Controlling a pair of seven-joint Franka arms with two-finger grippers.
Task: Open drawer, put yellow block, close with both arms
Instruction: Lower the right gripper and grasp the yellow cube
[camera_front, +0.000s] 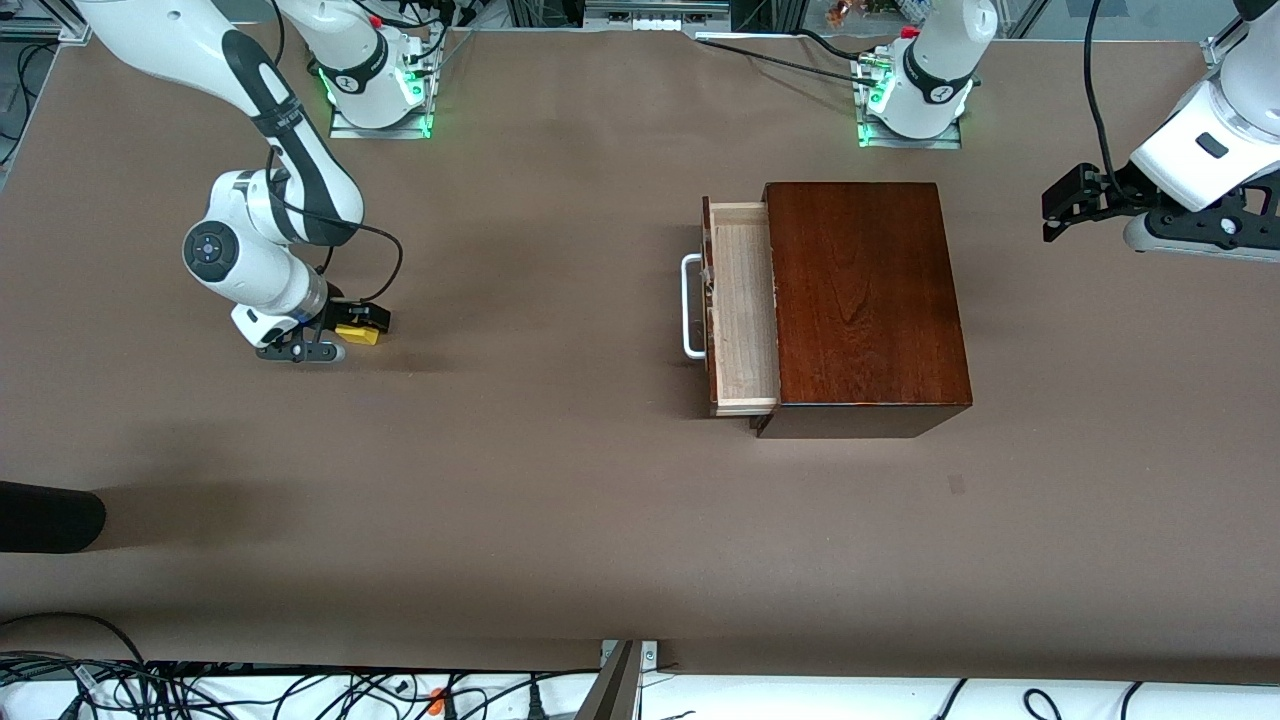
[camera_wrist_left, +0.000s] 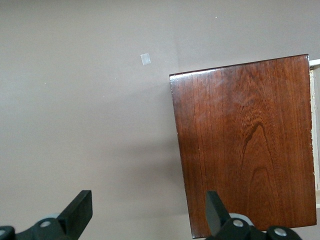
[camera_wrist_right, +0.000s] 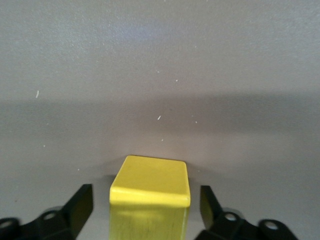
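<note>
The yellow block sits on the brown table toward the right arm's end. My right gripper is down around it. In the right wrist view the yellow block lies between the black fingers with a gap on each side, so the right gripper is open. The drawer is pulled out of the dark wooden box, with its white handle facing the right arm's end. My left gripper hangs open in the air over the table beside the box, holding nothing.
A small grey mark lies on the table nearer to the front camera than the box. A dark rounded object pokes in at the right arm's end. Cables run along the table's near edge.
</note>
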